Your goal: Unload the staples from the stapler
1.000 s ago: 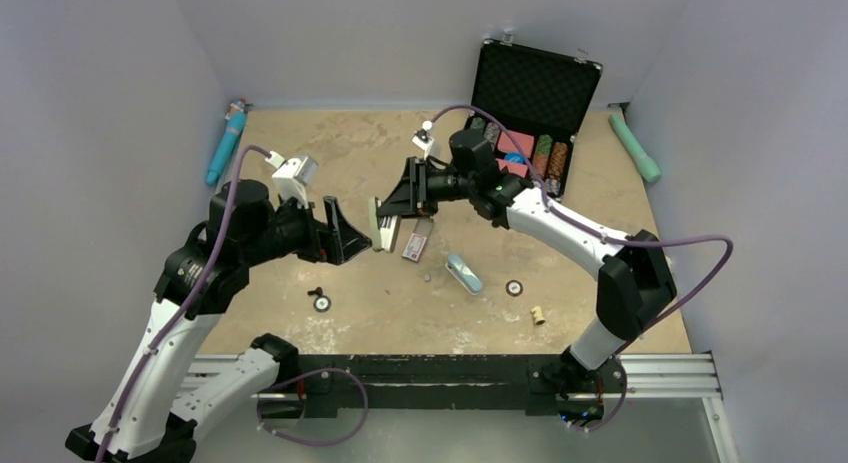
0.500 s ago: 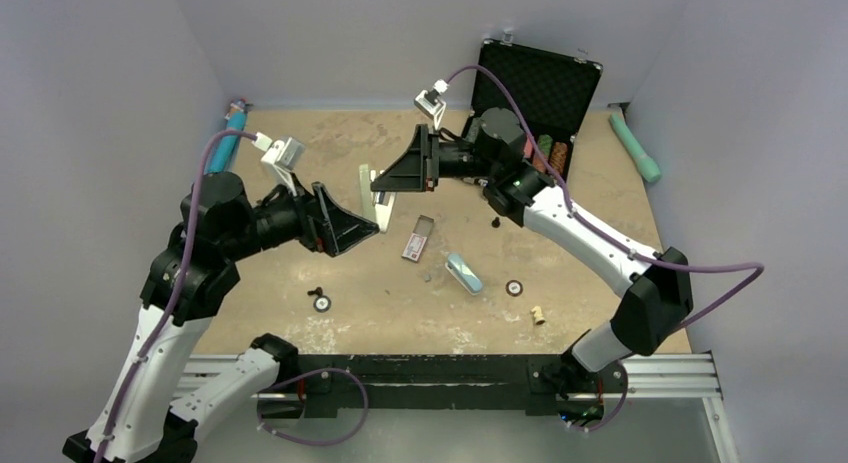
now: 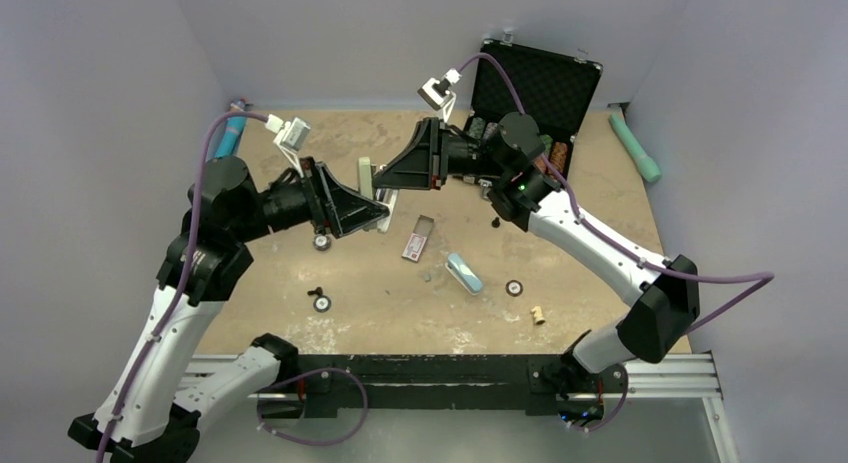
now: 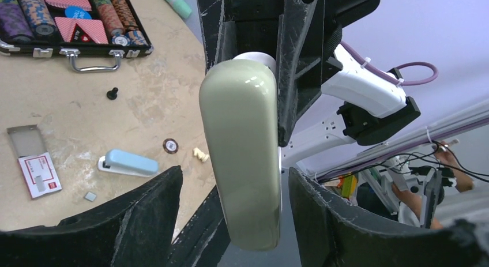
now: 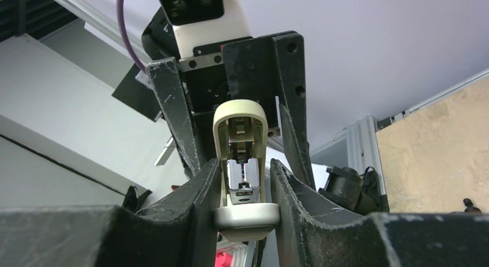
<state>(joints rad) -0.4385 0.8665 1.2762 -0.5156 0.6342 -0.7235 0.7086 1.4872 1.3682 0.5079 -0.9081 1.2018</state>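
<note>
- Right claw (image 5: 244, 189): clamped on an olive oblong piece (image 5: 241, 110), one finger (image 5: 193, 180) on each side; the piece is held in the air, hinged open, with a metal channel showing inside.
- Left claw (image 4: 233, 183): jaws apart, one on each side of the same olive oblong piece (image 4: 245, 157), with a gap showing on both sides, so it is not gripping.
- Both claws meet above the middle-rear of the counter (image 3: 600, 203), clear of its surface.
- Stapler (image 3: 463, 273): pale blue, closed, lying flat on the counter nearer the arm bases, well apart from both claws and untouched.
- Staples (image 4: 90, 196): one tiny grey bit on the counter, just beside the stapler (image 4: 128, 163) and the box.
- Small flat box (image 3: 416, 240): red-and-white label, open, lying left of the stapler.
- Round chip (image 3: 514, 288): on the counter right of the stapler.
- Black screw (image 4: 112, 94): standing between the stapler and the case.
- Black case (image 3: 535, 88): open at the rear right, with chips and cards inside.
</note>
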